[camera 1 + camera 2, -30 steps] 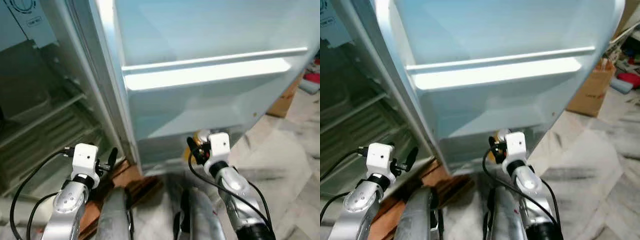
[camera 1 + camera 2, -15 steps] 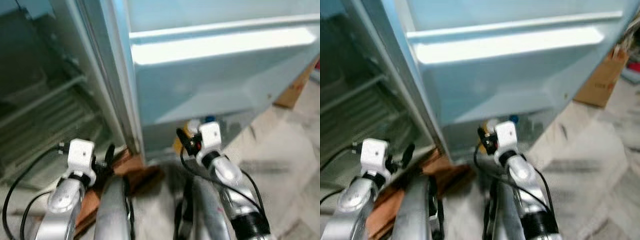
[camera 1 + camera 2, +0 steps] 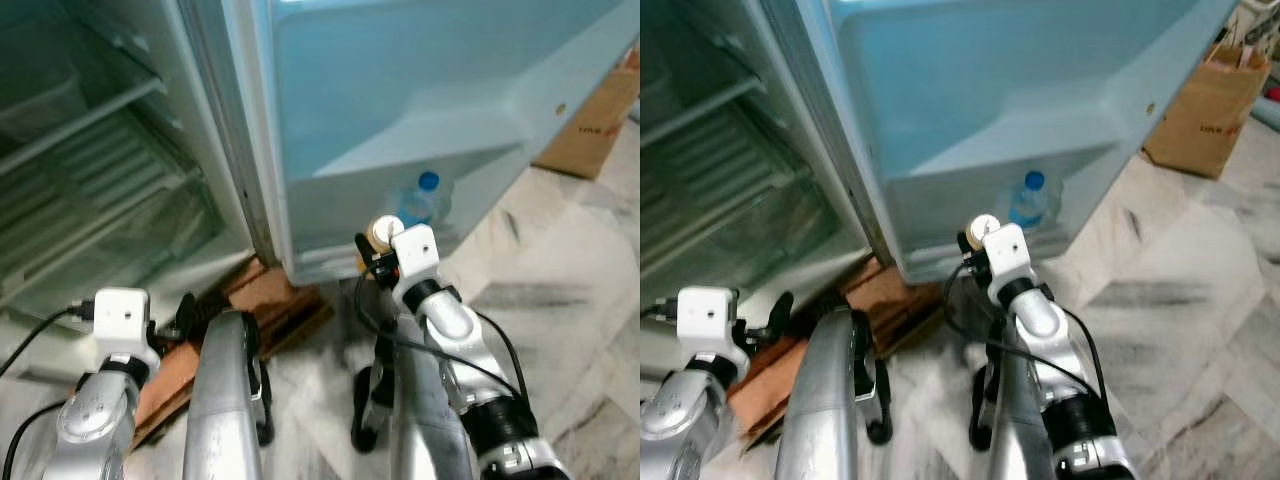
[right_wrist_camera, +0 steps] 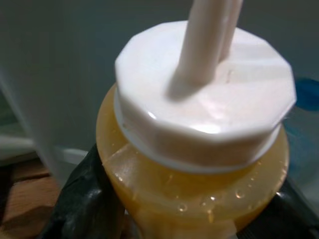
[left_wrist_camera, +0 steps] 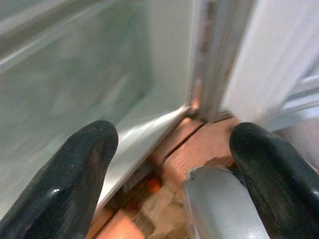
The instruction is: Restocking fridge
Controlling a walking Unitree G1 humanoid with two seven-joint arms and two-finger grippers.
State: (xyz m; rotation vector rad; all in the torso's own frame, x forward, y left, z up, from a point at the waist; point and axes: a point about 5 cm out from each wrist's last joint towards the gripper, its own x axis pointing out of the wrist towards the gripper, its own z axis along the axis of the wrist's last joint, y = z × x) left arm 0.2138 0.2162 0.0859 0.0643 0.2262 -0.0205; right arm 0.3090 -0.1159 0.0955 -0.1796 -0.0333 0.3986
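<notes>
My right gripper (image 3: 372, 256) is shut on a bottle of yellow-orange liquid (image 4: 199, 189) with a white cap (image 3: 380, 231). It holds the bottle low, just in front of the bottom shelf of the open fridge door (image 3: 400, 90). In that shelf stands a clear water bottle with a blue cap (image 3: 420, 198), just beyond the held bottle. My left gripper (image 5: 174, 149) is open and holds nothing. It hangs low near the fridge's bottom corner, by the wooden blocks (image 3: 268, 300).
The fridge body (image 3: 80, 160) stands open at the left, with wire shelves and a glass-fronted drawer. A brown paper bag sits on the marble floor (image 3: 570, 300) at the right, past the door's edge.
The camera has tipped down and the whole picture has shifted up. The door's bottom shelf and the blue-capped bottle now show. The right gripper still holds the yellow bottle.
</notes>
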